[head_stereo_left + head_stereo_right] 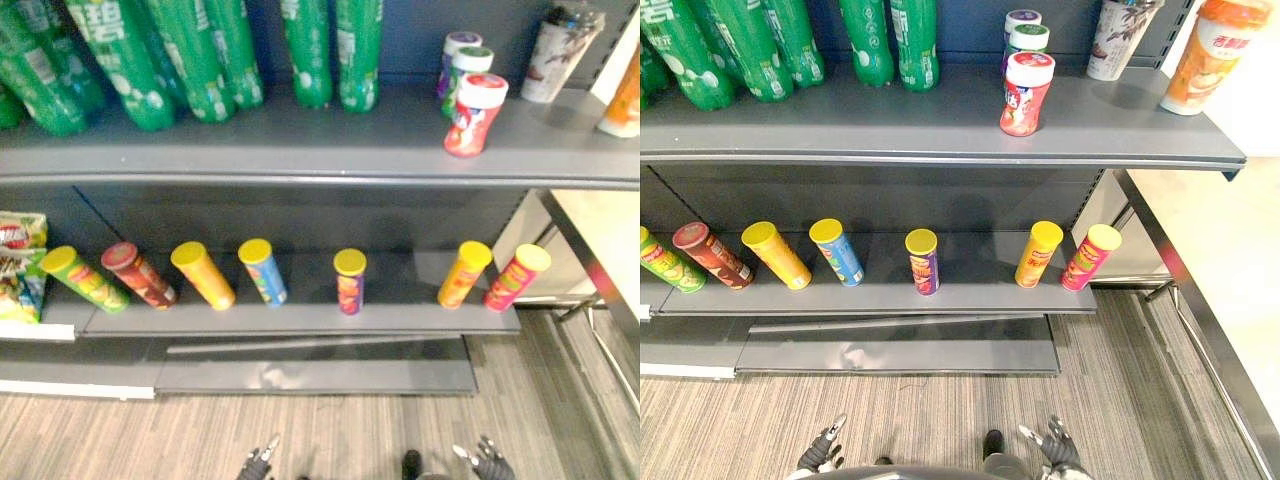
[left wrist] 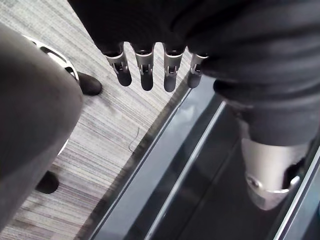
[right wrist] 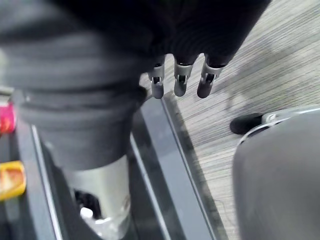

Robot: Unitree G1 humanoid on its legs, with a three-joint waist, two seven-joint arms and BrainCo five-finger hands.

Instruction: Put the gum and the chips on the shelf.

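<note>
Grey shelf point(image 1: 300, 165) with 3 gum tubs point(image 1: 475, 115), 7 chips cans point(image 1: 349, 280) below. Left hand point(image 1: 258, 465) and right hand point(image 1: 490, 462) low, empty, fingers loosely straight.

Both eye views look down from head height, facing a grey metal two-tier shelf unit point(image 1: 300, 165) roughly square-on. The right eye sits slightly right, so it shows more past the shelf's right end. They share the far upper tier with tall green plastic bottles point(image 1: 305, 50), the lower tier's row of yellow-lidded chip tubes point(image 1: 923, 262), and the near striped grey carpet floor point(image 1: 940, 410). The left wrist view looks from very close along the left hand point(image 2: 146, 75), straight fingers pointing down at carpet and the shelf base. The right wrist view looks likewise along the right hand point(image 3: 181, 82).
</note>
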